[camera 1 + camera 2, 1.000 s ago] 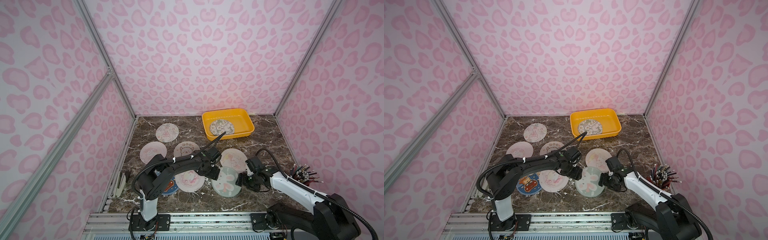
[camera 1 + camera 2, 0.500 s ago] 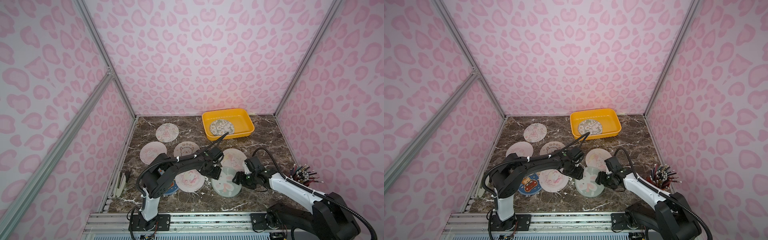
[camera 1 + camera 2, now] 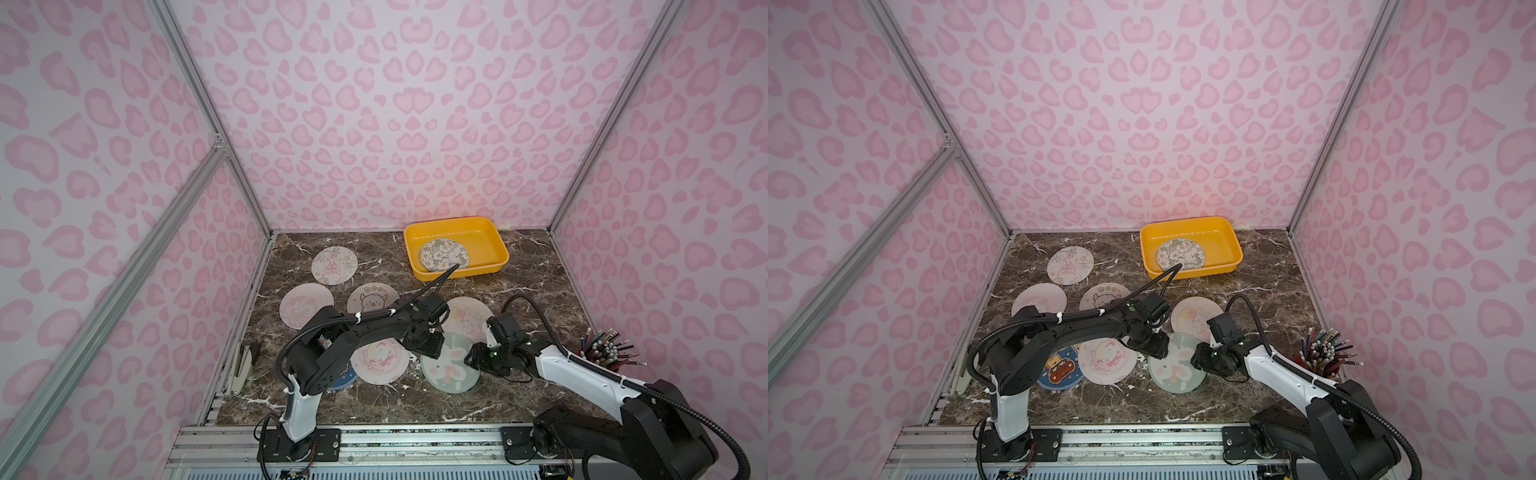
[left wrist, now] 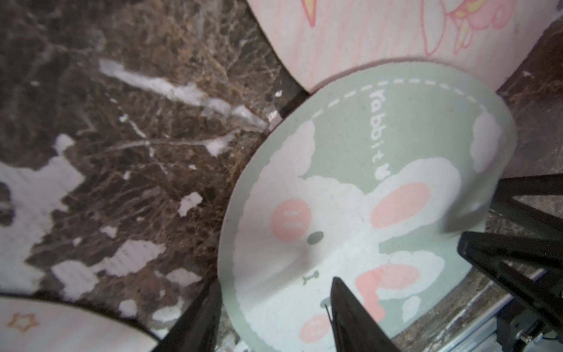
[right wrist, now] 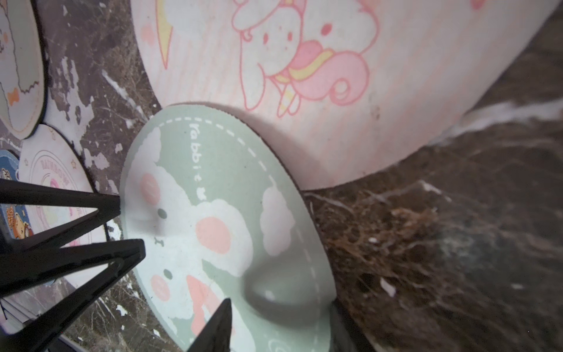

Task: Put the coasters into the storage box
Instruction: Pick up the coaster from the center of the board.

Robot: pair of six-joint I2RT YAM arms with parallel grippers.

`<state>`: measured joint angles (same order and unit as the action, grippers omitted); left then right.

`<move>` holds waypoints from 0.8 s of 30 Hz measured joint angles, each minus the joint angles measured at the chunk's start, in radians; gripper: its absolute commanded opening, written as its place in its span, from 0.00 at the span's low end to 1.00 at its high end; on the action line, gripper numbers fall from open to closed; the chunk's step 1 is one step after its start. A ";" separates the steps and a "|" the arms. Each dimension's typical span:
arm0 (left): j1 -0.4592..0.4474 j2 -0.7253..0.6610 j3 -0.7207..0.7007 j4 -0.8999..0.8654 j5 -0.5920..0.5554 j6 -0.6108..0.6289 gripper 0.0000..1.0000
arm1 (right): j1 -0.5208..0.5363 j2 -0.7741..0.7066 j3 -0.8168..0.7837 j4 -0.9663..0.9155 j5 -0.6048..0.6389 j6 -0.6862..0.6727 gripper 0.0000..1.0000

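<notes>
Green rabbit coaster (image 3: pixel 451 368) lies front-centre on marble table (image 3: pixel 540 299), far edge overlapping pink unicorn coaster (image 3: pixel 465 316). L gripper (image 3: pixel 428 347) is at its rim on the rainbow coaster (image 3: pixel 380 359) side. Fingers (image 4: pixel 350 317) are about half open, one over the print, one outside the rim; can't tell if clamped. R gripper (image 3: pixel 473 359) is at the opposite rim, approx half spread, one finger (image 5: pixel 216 326) on the face, the other blurred, so grip can't tell. Storage box (image 3: pixel 486 245) sits back right w/ one floral coaster (image 3: pixel 443 254) flat inside, well apart from both grippers. Also loose on the table: butterfly coaster (image 3: pixel 334 266), sheep coaster (image 3: pixel 372 297), blue-rimmed coaster (image 3: pixel 1059 368). Pencil cup (image 3: pixel 609 349) at right edge.
</notes>
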<state>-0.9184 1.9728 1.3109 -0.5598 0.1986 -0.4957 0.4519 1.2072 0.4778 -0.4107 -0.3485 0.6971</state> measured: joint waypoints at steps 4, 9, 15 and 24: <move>0.000 0.001 0.001 -0.001 0.000 0.000 0.59 | 0.000 -0.004 -0.006 0.007 0.002 0.000 0.44; -0.002 0.002 0.001 -0.001 -0.002 0.000 0.59 | 0.000 -0.012 -0.010 0.010 0.010 0.002 0.33; -0.002 -0.001 0.000 0.000 -0.001 0.000 0.59 | 0.000 -0.012 -0.006 -0.006 0.018 0.008 0.18; -0.005 -0.016 -0.010 0.011 -0.001 0.000 0.64 | 0.004 -0.041 0.005 -0.074 0.016 0.014 0.00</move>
<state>-0.9237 1.9564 1.3014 -0.5491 0.1974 -0.4953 0.4557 1.1660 0.4828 -0.4847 -0.3321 0.7116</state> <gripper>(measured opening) 0.620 0.059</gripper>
